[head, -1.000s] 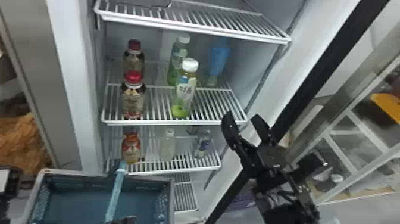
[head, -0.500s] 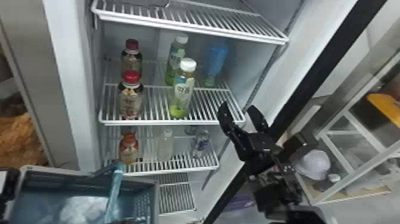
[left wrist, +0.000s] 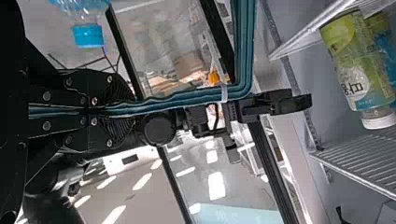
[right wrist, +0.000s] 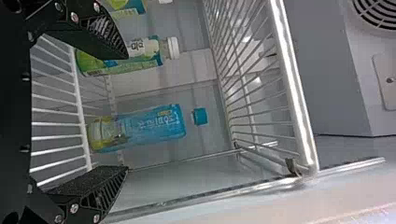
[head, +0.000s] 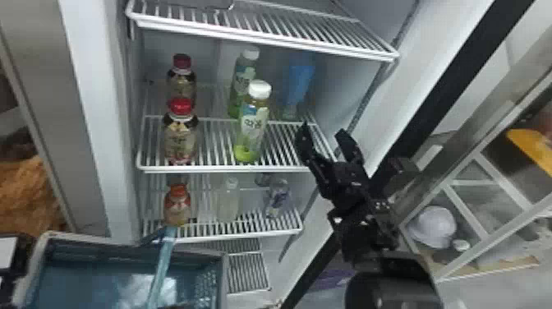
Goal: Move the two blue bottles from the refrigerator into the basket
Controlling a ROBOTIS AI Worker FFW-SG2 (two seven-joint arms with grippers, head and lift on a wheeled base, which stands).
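Blue bottle | on wire shelf, beyond right fingers | fingers spread apart

A white wire shelf carries two red-capped bottles, two white-capped green bottles and a blue plastic bottle. All stand upright.

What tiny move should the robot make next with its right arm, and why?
Probably ease the right gripper forward: its fingers stand open, and the blue bottle ahead shows between them in the right wrist view, not yet gripped.
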